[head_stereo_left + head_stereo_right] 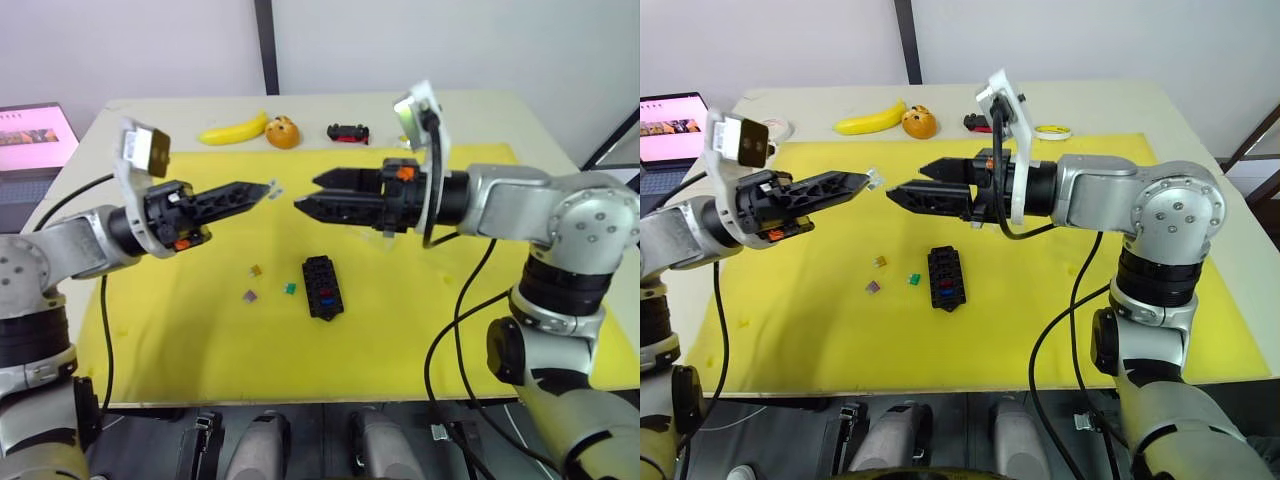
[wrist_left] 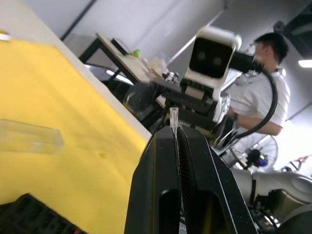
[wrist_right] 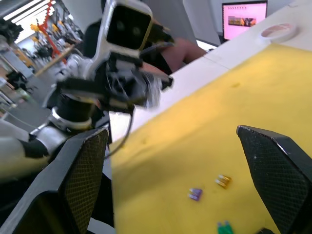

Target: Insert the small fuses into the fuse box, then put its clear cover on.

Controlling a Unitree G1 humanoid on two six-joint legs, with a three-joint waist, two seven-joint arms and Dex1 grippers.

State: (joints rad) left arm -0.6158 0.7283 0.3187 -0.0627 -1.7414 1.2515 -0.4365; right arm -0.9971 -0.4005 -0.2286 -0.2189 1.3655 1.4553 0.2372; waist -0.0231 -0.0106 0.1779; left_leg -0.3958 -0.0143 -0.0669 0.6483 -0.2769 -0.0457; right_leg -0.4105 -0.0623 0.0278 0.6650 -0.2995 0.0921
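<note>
Left gripper (image 2: 174, 134) pinches pale fuse (image 2: 174, 118), facing right gripper (image 1: 305, 192), whose jaws are apart.

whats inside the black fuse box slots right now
The black rectangular plastic fuse box holds a red fuse and a blue fuse in one row. The other slots look dark; whether anything sits deep in them cannot be told.

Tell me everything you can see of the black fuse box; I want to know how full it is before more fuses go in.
The fuse box is a small black rectangular plastic block with two rows of slots, lying flat on the yellow mat, near its middle, its long side running away from the robot. Red and blue fuses already sit in some slots; others look empty. No cover is on it. Neither gripper touches it; both are above the mat.
</note>
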